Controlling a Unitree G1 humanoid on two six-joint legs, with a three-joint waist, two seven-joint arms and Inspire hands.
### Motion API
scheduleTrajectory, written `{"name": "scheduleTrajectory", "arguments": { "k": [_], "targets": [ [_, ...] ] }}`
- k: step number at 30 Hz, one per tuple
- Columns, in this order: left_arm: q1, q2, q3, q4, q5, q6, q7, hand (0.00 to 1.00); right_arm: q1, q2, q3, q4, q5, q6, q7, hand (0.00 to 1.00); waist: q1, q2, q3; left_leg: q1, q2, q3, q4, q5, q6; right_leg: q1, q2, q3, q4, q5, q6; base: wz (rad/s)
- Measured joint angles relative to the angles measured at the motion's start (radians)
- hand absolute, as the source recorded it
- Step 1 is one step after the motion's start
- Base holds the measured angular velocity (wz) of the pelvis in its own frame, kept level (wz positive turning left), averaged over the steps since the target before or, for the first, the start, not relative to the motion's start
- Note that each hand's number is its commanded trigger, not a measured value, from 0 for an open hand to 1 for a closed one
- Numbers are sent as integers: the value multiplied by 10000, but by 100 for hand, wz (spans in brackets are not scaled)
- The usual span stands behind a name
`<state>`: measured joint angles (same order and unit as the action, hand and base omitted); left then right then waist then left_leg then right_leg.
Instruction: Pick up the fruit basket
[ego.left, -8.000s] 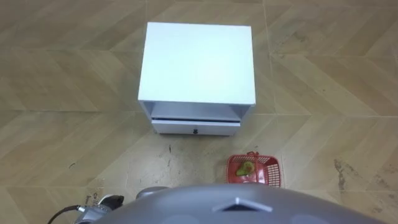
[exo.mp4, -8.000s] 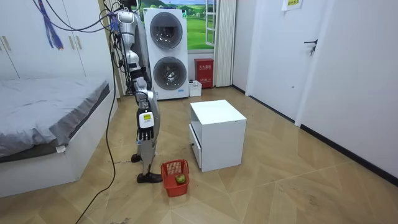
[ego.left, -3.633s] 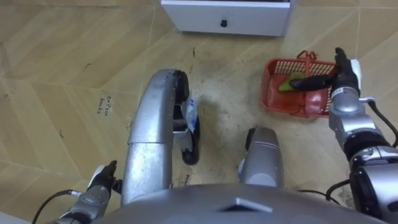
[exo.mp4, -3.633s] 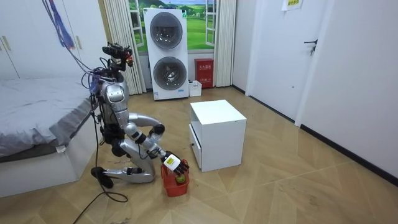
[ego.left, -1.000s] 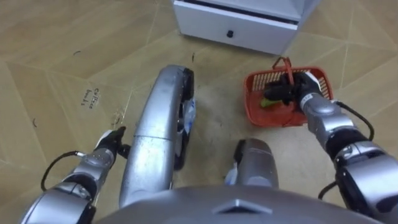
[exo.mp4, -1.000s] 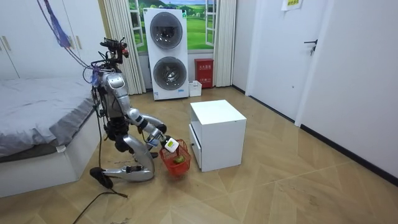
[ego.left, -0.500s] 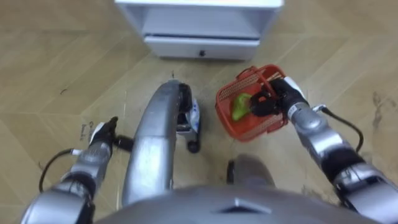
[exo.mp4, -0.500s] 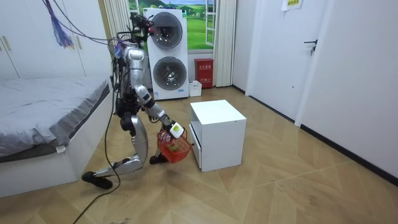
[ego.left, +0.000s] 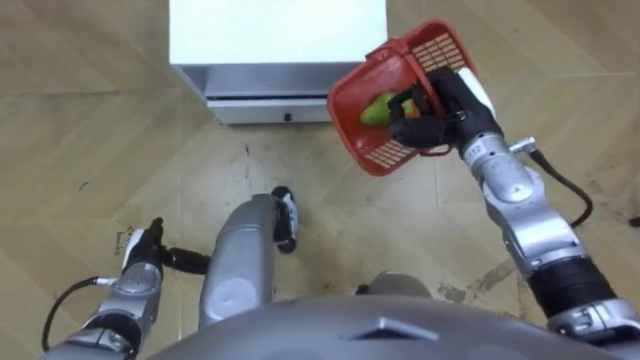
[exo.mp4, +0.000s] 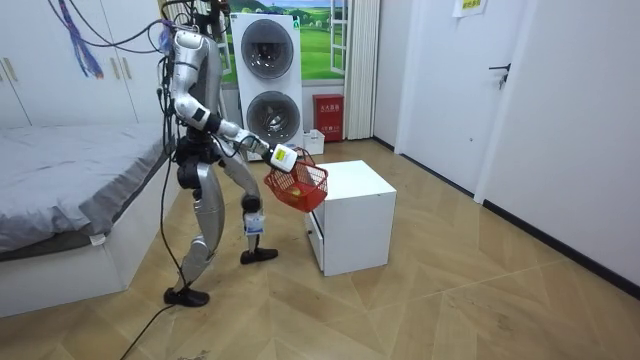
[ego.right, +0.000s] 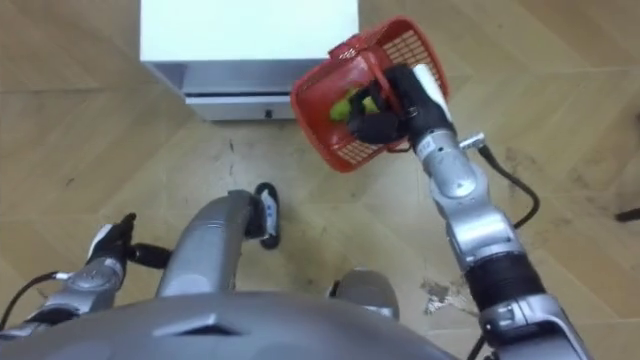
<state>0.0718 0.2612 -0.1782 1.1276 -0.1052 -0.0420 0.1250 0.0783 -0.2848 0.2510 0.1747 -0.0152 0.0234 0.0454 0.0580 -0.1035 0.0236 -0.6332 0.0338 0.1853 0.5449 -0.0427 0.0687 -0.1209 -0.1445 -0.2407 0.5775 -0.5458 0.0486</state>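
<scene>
the robot stands upright on the wood floor (ego.left: 90, 130) with its legs apart, between the bed (exo.mp4: 70, 170) and the white cabinet (ego.left: 275, 30), with the stacked washing machines (exo.mp4: 268, 80) behind it.

its right hand (ego.left: 440, 105) is stretched out in front of it, and the fingers are clenched round the handle of the red fruit basket (ego.left: 400, 95). the basket is off the floor and hangs in the air from that hand. from the room it sits at about the height of the cabinet's top, just beside the cabinet's edge on the robot's side. seen from the head, it hangs in front of the cabinet's front right corner, over the floor. it is tipped, with its open mouth turned towards the robot's left. a green fruit (ego.left: 375, 108) lies inside, against the low side of the mesh wall, close to the dark fingers.

the cabinet's top is plain white, and its drawer (ego.left: 250, 108) along the front edge has a small dark knob.

the left hand (ego.left: 140, 268) hangs low by the robot's left side, well apart from the basket. its fingers are relaxed and loose, and it holds nothing.
</scene>
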Motion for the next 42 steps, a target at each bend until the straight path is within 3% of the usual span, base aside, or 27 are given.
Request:
{"name": "scheduleTrajectory", "arguments": {
  "k": [5, 7, 9, 13, 18, 20, 22, 23, 24, 25, 27, 28, 29, 30, 32, 33, 34, 35, 36, 37, 39, 42],
  "targets": [
    [326, -140, 1, 16, -5, 3, 5, 0, 284, 22, 26, -477, -23, 3, 339, 100, 37, 197, -138, 748, 40, -60, -1352, 1040, -256, 97, 176, -98, -106, 276, -340, 1],
    [418, -147, 44, 16, -1, 3, -1, 0, 352, 19, 17, -548, -16, 3, 434, 100, 34, 209, -160, 1073, 71, -50, -1707, 1274, -343, 280, 248, -125, -196, 278, -378, -2],
    [627, -207, 161, 16, 0, 18, -37, 0, 480, 15, 0, -719, 23, 3, 452, 100, 27, 209, -174, 1442, 68, -5, -2033, 1450, -392, 523, 264, -161, -235, 311, -448, 0],
    [774, -228, 198, 15, 75, 207, -101, 0, 543, 18, 0, -993, 5, 12, 519, 100, 34, 226, -181, 1682, 50, -5, -2071, 1452, -404, 807, 255, -213, -332, 329, -480, 1],
    [769, -238, 452, -51, 226, 300, -235, 0, 546, 32, 0, -1220, 14, 13, 822, 100, 299, 186, -184, 1773, 19, 82, -2055, 1274, -419, 1038, 205, -113, -731, 382, -477, -3],
    [782, -252, 540, -67, 241, 301, -268, 0, 410, 45, 3, -1224, -14, 13, 1005, 100, 354, 124, -188, 1805, -105, 146, -2041, 1153, -360, 1151, 83, -108, -920, 429, -387, 0],
    [795, -307, 561, -64, 292, 308, -307, 0, 309, 76, 3, -1224, -154, 12, 1024, 100, 410, 102, -173, 1841, -153, 285, -1824, 870, -313, 1367, -25, -38, -1189, 475, -295, -12],
    [854, -342, 588, -66, 307, 311, -342, 0, 305, 89, 2, -1225, -261, 12, 1062, 100, 608, 53, -165, 1905, -196, 450, -1652, 610, -295, 1521, -140, 83, -1382, 514, -215, -26],
    [879, -373, 598, -70, 307, 353, -360, 0, 294, 95, 3, -1244, -295, 13, 1086, 100, 643, -41, -230, 1925, -307, 607, -1494, 412, -239, 1629, -311, 167, -1481, 510, -100, -22],
    [850, -399, 602, -68, 308, 387, -373, 0, 274, 93, 4, -1279, -311, 13, 1083, 100, 645, -53, -226, 1918, -337, 658, -1372, 254, -210, 1674, -384, 181, -1427, 516, -42, -8],
    [727, -454, 602, -71, 322, 432, -424, 0, 79, 116, 61, -1303, -337, 12, 1083, 100, 654, -25, -201, 1894, -447, 811, -1079, -141, -112, 1603, -651, 239, -823, 625, 166, 3],
    [592, -460, 608, -73, 275, 430, -423, 0, -29, 168, 55, -1303, -334, 10, 1050, 100, 620, -24, -200, 1949, -486, 862, -956, -438, -20, 1288, -881, 351, 140, 746, 358, 15],
    [431, -458, 643, -71, 272, 430, -420, 0, -77, 220, 52, -1302, -347, 10, 1004, 100, 580, -36, -190, 2097, -628, 872, -802, -703, 64, 935, -1168, 426, 1195, 1089, 447, 18],
    [370, -457, 676, -70, 273, 432, -418, 0, -85, 255, 53, -1303, -350, 8, 998, 100, 581, -32, -184, 2210, -673, 887, -736, -840, 96, 783, -1271, 436, 1681, 1340, 413, 13],
    [125, -453, 797, -73, 264, 470, -380, 0, -92, 512, 51, -1302, -562, 0, 987, 100, 573, 82, -123, 2786, -802, 842, -658, -1349, 242, 419, -1541, 380, 3135, 2906, 136, 8],
    [62, -470, 786, -84, 261, 494, -369, 0, -92, 548, 58, -1302, -581, -6, 987, 100, 566, 143, -106, 2923, -824, 765, -695, -1448, 275, 336, -1561, 374, 3379, 3396, 59, 11],
    [-27, -507, 773, -118, 261, 506, -367, 0, -89, 562, 57, -1294, -726, -12, 984, 100, 567, 269, -76, 3245, -863, 671, -848, -1604, 359, 217, -1619, 375, 3716, 4444, 51, 11],
    [-175, -489, 779, -144, 255, 500, -338, 0, -99, 590, 51, -1294, -795, -12, 969, 100, 574, 323, -81, 3436, -908, 523, -1070, -1664, 415, -20, -1605, 423, 4046, 4723, 92, 10],
    [-283, -488, 774, -145, 238, 500, -284, 0, -128, 591, 47, -1296, -775, -11, 953, 100, 573, 341, -74, 3504, -913, 471, -1170, -1686, 432, -222, -1604, 420, 4226, 4440, 119, 6],
    [-448, -489, 774, -156, 205, 476, -233, 0, -142, 592, 54, -1296, -800, 12, 941, 100, 642, 374, -73, 3708, -898, 442, -1421, -1684, 433, -753, -1517, 424, 4484, 3758, 148, -6],
    [-454, -503, 733, -169, 207, 340, -263, 0, -141, 615, 70, -1299, -859, 140, 987, 100, 661, 524, -67, 4173, -803, 125, -1763, -1680, 427, -1500, -1159, 386, 3802, 2838, 210, 3],
    [-429, -539, 562, -170, 189, 205, -280, 0, -191, 670, 66, -1299, -862, 336, 888, 100, 593, 556, -69, 4622, -788, -11, -2130, -1678, 422, -1805, -808, 481, 1720, 2684, 228, 32]
  ]
}}
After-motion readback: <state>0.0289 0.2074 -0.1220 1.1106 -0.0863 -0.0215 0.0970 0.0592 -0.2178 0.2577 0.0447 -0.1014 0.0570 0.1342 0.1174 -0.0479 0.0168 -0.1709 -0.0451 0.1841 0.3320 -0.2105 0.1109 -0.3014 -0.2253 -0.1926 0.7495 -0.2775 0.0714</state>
